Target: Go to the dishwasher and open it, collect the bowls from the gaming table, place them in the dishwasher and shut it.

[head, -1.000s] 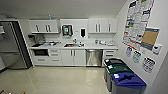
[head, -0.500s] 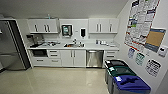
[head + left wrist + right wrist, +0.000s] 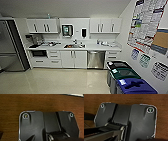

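Dishwasher (image 3: 96, 59) is dead ahead, built in under the white table (image 3: 100, 47) along the far wall, just to the right of the sink (image 3: 74, 46) and its double-door cabinet. Steel-look front, bar handle running horizontally across the top edge, door shut. So the handle's long axis is sideways as the head camera looks at it, and any pull will have to come straight back toward the robot.

Between the robot and it there's a stretch of shiny pale floor (image 3: 55, 80). A row of bins sits along the right wall, the blue bin (image 3: 135, 87) being the closest, with a fridge (image 3: 8, 47) off at the left. The dishwasher sits a bit right of centre in the head view, so I'd guess the right arm is the slightly nearer one, but honestly it's well out of reach for either right now.

Arm pose: both wrist cameras just look past the robot's own dark plate at a brown wood-grain surface (image 3: 37, 102), so the arms seem tucked in low. Can't tell whether either end effector is open or closed, or holding anything.

No bowls or gaming table to report from here.
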{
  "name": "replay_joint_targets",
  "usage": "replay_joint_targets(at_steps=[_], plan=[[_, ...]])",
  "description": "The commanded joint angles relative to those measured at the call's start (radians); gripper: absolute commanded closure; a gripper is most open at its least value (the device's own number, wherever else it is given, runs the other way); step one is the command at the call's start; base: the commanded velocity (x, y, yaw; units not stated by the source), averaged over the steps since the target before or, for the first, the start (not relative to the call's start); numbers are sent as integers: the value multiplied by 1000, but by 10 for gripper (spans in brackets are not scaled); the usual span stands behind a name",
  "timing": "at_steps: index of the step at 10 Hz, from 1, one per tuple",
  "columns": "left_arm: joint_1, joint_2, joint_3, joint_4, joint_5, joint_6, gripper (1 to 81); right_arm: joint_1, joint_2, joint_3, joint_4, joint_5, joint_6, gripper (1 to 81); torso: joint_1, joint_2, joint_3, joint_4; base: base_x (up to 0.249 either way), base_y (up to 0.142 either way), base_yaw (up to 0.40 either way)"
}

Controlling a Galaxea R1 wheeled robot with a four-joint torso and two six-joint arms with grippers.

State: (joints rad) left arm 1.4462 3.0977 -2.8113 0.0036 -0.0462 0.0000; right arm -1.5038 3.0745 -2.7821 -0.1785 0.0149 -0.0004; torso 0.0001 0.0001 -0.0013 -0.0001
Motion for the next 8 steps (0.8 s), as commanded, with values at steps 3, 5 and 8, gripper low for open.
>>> replay_joint_targets(at_steps=[3, 5, 8], plan=[[-59, 3, -1, -2, 46, 5, 10, 53, 2, 3, -9, -50, -3, 10, 0, 0, 0, 0, 144, 67, 0], [-59, 4, -1, -2, 46, 5, 10, 53, 2, 3, -9, -50, -3, 10, 0, 0, 0, 0, 144, 30, 0], [-59, 4, -1, -2, 46, 5, 10, 53, 2, 3, -10, -50, -3, 10, 0, 0, 0, 0, 144, 0, 0]])
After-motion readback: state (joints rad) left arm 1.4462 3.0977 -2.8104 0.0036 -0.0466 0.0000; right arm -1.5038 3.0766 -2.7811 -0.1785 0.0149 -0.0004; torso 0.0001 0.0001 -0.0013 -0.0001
